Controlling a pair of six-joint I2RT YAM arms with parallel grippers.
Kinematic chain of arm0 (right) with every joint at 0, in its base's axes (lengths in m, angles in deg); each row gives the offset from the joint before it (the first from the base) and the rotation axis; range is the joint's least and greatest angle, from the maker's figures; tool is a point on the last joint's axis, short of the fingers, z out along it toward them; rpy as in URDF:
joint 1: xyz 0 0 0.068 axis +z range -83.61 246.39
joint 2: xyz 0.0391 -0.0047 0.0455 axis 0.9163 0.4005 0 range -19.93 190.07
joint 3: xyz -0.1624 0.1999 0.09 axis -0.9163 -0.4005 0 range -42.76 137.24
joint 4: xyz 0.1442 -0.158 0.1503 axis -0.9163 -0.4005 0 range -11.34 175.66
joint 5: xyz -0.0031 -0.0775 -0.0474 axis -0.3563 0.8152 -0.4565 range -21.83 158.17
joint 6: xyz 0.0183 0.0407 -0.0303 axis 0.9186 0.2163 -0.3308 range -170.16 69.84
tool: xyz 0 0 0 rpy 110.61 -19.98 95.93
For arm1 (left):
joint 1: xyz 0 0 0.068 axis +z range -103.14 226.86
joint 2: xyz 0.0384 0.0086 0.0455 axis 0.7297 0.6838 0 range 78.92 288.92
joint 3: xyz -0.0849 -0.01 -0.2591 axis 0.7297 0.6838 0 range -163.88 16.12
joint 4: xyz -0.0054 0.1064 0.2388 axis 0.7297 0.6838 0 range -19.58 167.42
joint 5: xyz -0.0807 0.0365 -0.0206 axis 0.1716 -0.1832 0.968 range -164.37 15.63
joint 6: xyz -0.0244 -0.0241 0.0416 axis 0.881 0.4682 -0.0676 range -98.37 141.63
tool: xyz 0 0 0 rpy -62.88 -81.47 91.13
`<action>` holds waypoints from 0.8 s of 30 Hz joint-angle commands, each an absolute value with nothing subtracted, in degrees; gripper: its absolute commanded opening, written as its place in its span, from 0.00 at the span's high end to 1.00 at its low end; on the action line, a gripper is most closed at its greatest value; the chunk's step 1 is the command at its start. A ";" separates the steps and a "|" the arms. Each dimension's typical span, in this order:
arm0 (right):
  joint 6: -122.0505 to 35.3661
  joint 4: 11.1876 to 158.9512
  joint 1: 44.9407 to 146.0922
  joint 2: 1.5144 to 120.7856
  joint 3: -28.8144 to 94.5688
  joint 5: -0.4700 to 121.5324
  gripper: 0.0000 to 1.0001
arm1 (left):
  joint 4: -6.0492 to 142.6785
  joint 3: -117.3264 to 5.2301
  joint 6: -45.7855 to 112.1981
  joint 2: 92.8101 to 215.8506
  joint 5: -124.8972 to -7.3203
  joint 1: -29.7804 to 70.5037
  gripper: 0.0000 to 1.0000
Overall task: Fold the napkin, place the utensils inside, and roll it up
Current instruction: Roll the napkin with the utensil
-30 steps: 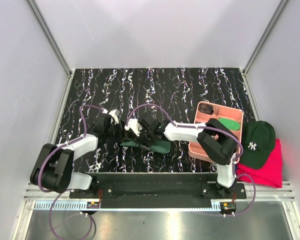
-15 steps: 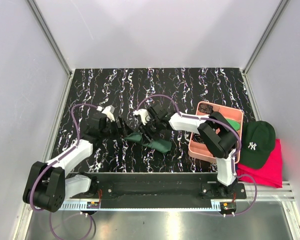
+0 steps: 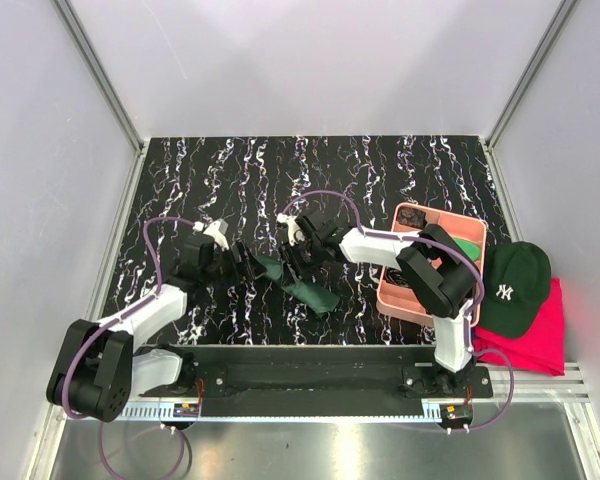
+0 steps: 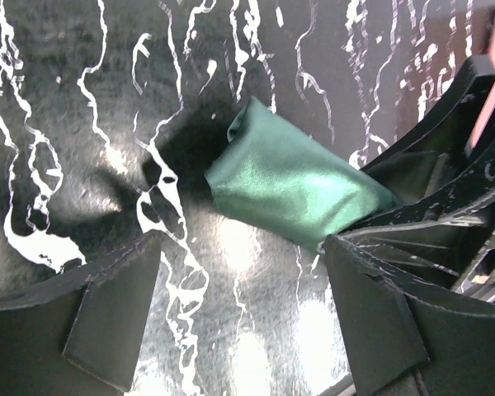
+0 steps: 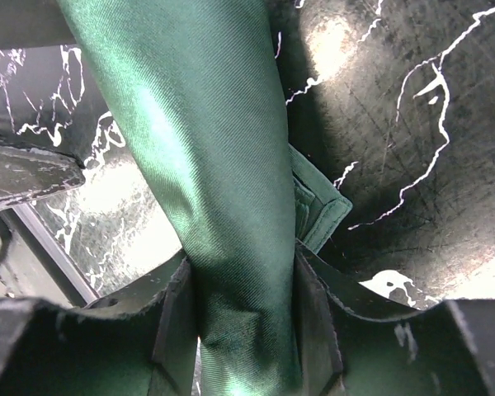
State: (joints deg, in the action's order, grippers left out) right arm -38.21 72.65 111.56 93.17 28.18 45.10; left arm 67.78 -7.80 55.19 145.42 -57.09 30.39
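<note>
Only one mark read clearly: a white interlocked "NY" monogram on the front of the dark green cap point(image 3: 520, 272), which lay off to my right on the pink-red cloth point(image 3: 542, 338). The tick strip point(image 3: 120, 410) along my base rail was too fine to read.

Left end effector let go and backed off; right end effector tightened on the roll.

Left end effector point(image 3: 242, 265): jaws wider than a second ago and pulled back, so the napkin point(image 4: 297, 181) end now lies just ahead of its fingertips, apart from both. Right end effector point(image 3: 298, 258): jaws narrower, now pinching the roll from both sides, shifted slightly away from the arm bases. The napkin has gone from a flatter crosswise bundle to a tighter diagonal roll trailing behind the right end effector.
</note>
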 commanded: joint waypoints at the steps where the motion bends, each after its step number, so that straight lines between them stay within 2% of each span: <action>1: -35.22 71.25 111.65 94.41 24.66 46.12 0.51 | 60.14 -6.73 56.08 146.33 -57.32 30.51 0.17; 7: -35.48 72.04 111.74 97.05 25.36 40.66 0.51 | 56.36 -5.85 56.26 146.34 -56.79 30.51 0.20; 10: -33.99 72.13 111.74 96.44 24.83 46.35 0.51 | 56.79 -5.94 56.08 145.98 -57.58 30.51 0.20; 17: -24.60 71.96 111.74 93.45 23.77 72.96 0.49 | 57.67 -5.94 57.75 146.34 -58.99 30.43 0.19; 24: -20.37 68.09 109.64 98.71 28.69 84.08 0.48 | 60.48 -6.64 58.45 144.32 -59.52 30.51 0.19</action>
